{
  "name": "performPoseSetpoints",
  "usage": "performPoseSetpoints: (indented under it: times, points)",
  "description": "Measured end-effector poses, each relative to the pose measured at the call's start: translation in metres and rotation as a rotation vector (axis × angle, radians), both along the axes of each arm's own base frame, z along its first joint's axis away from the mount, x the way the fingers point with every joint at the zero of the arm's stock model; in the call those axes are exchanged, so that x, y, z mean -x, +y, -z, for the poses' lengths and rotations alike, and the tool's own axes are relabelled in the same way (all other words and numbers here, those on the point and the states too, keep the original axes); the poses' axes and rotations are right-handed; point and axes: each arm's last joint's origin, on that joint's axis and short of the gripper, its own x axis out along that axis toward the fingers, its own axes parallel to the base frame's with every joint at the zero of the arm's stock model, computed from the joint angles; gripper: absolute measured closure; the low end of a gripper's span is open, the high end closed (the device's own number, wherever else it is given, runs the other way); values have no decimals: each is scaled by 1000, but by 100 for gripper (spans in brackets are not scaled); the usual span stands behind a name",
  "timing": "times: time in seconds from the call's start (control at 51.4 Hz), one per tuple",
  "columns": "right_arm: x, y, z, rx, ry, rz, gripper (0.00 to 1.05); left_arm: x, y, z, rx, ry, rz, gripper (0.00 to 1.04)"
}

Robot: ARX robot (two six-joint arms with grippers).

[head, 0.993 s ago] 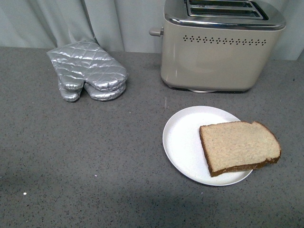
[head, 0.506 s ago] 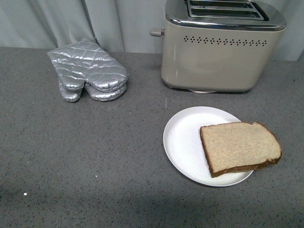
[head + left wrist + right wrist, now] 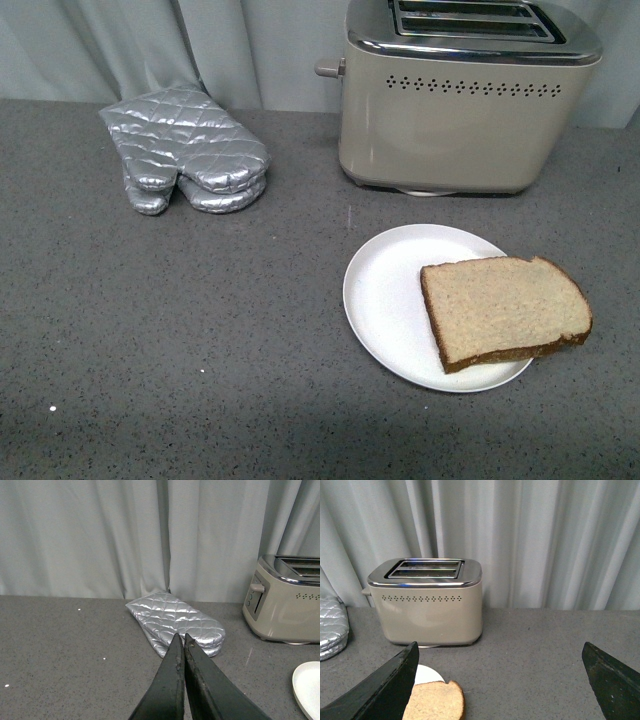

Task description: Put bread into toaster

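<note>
**Operator:** Where do you find the bread (image 3: 505, 310)?

**Manual:** You find it flat on the white plate (image 3: 385, 290), overhanging its 3 o'clock rim. The toaster (image 3: 450, 120) stands apart, at 12 o'clock from it.

**Operator:** How do your grippers stand?

**Manual:** Left gripper (image 3: 181, 642): fingers pressed together, above the counter (image 3: 60, 645). Right gripper (image 3: 499, 647): fingers spread wide, facing the toaster.

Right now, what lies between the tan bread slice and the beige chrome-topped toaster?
Front view: only the round white plate's bare rim and a strip of speckled grey countertop separate the bread slice from the toaster; no object stands there.
</note>
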Motion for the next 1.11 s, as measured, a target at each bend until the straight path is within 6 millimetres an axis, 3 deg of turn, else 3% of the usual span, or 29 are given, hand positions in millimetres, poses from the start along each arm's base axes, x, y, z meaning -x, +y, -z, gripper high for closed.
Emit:
performPoseSetpoints:
  times: [0.662,0.798,0.915,1.012,1.109]
  points:
    - [0,0,0,0,0,0,10,17,0,4,0,8,2,101]
    - [0,0,1,10,15,-4,10,17,0,3,0,6,2,72]
    - [-5,-2,7,136,248,-28,10,17,0,3,0,6,2,47]
    - [-18,-3,7,135,306,-76,10,17,0,3,0,6,2,27]
    - [-34,-6,4,101,338,-92,10,17,0,3,0,6,2,13]
